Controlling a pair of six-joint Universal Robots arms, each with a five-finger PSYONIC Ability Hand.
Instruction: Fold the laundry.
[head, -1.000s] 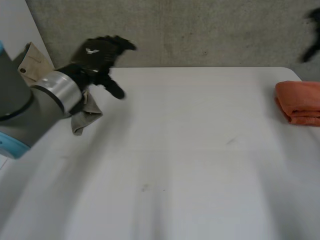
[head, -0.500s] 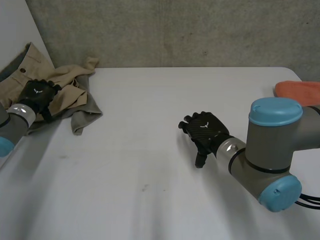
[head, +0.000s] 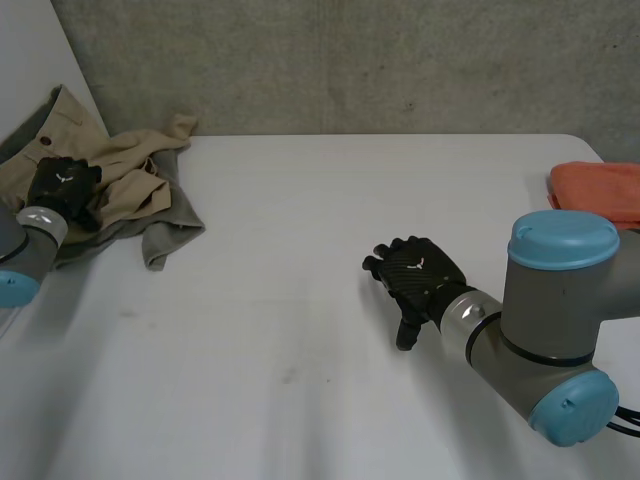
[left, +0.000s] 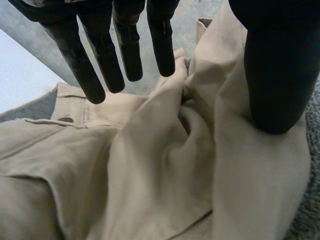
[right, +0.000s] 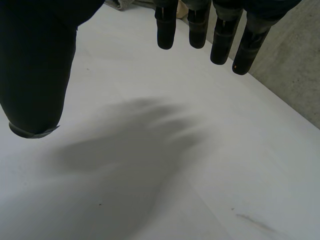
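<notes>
From the head view I am looking down at the white counter (head: 320, 220); the beige trousers (head: 130, 175) are lying crumpled at its far left corner, with a grey-green cloth (head: 165, 235) poking out from under their near edge; the left robot hand (head: 62, 185) is sitting over the left part of that pile; the right robot hand (head: 418, 272) is hanging over the bare middle of the counter, well apart from the trousers, its fingers loosely spread; a folded orange cloth (head: 600, 195) is lying at the far right edge.

In the left wrist view the left robot hand (left: 272, 65) is showing straight fingers (left: 102, 55) held wide of the thumb, gripping nothing; the beige trousers (left: 165, 165) are bunching in folds beneath the palm, and a button (left: 65, 119) is showing just past the fingertips; I cannot tell whether the thumb is touching the fabric.

In the right wrist view the right robot hand (right: 35, 65) is also standing wide, with straight fingers (right: 222, 35) apart from the thumb and nothing between them; it is hovering over the plain counter (right: 200, 165).
</notes>
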